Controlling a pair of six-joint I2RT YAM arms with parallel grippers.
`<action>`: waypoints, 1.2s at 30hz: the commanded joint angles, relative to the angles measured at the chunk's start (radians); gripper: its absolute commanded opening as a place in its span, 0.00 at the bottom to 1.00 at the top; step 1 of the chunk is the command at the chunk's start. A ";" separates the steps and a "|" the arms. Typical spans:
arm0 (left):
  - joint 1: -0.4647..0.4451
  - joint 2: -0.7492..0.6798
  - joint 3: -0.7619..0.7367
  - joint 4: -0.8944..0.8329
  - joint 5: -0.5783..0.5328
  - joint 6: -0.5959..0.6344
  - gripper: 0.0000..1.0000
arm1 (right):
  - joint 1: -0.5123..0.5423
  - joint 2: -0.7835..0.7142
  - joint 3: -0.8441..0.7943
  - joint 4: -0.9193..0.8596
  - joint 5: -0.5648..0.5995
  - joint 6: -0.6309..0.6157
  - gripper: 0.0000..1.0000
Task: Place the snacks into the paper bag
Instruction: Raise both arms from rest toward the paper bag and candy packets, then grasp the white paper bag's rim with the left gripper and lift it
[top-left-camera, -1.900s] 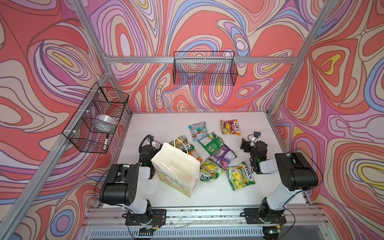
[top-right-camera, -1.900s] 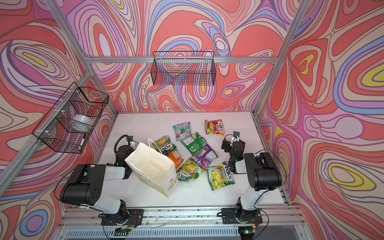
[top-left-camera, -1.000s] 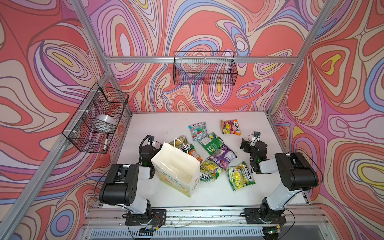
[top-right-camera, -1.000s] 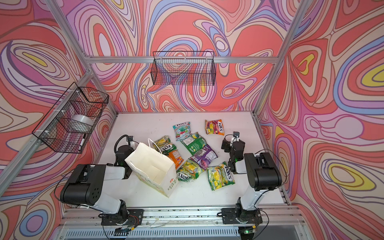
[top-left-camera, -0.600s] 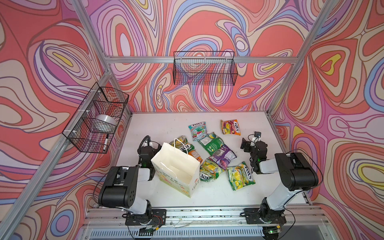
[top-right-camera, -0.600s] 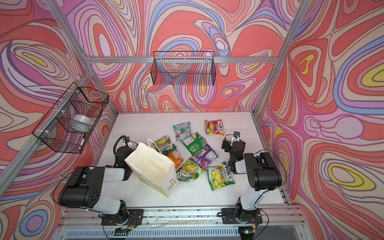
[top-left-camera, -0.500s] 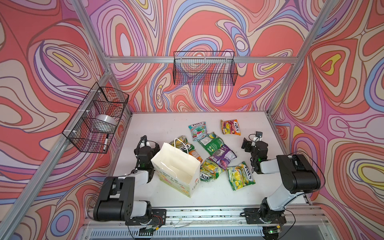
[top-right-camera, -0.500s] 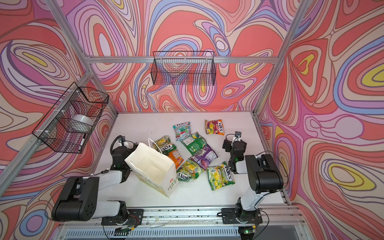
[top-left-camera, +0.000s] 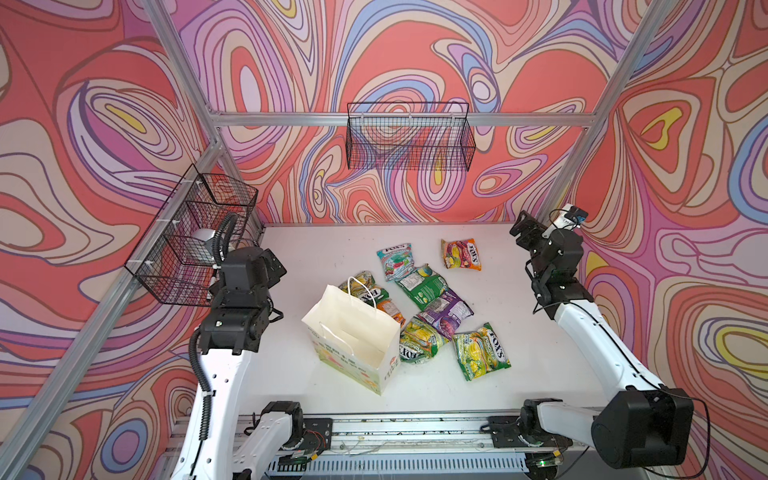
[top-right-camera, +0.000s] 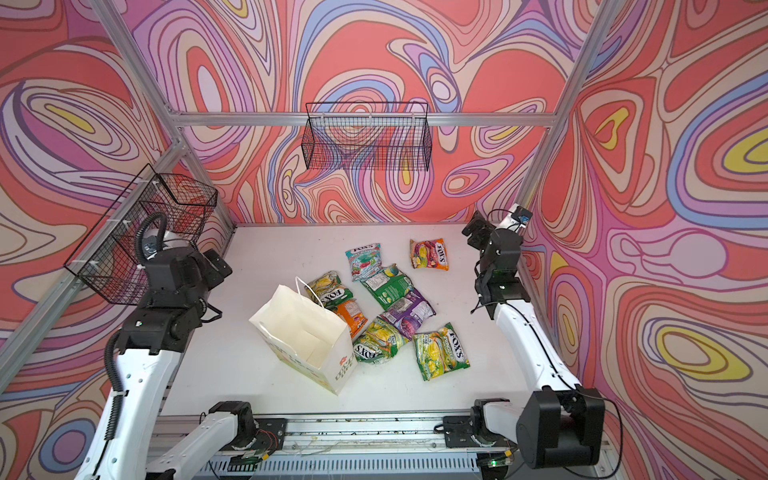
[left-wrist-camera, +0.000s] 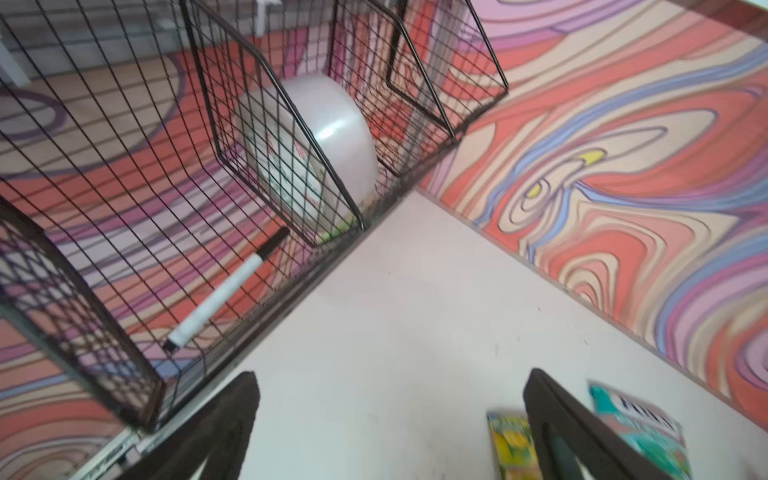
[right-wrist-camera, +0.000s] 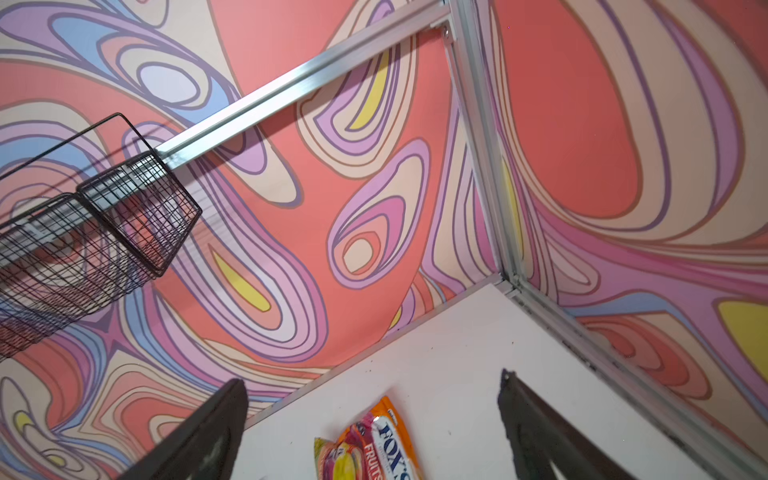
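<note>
Left arm (top-left-camera: 220, 374) and right arm (top-left-camera: 590, 332) had risen from their folded rest. Left jaws hung by the worktop's (top-left-camera: 519, 365) left edge and right jaws over its far right corner, both wide and empty. Snacks (top-left-camera: 440, 309) lay mid-worktop beside the bag (top-left-camera: 345, 309), none packed; I judged picking could start.

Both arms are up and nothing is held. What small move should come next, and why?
Probably lower the right gripper toward the orange packet: its jaws are open and empty, that packet lies alone, nearest to it, and the paper bag stands open.
</note>
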 joint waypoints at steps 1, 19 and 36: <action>0.000 0.029 0.139 -0.412 0.371 -0.016 1.00 | -0.005 -0.018 0.028 -0.199 -0.125 0.131 0.98; -0.392 0.270 0.352 -0.781 0.223 0.179 0.87 | 0.024 -0.133 0.027 -0.316 -0.241 0.217 0.99; -0.384 0.444 0.361 -0.671 0.193 0.264 0.42 | 0.025 -0.159 0.040 -0.349 -0.246 0.224 0.98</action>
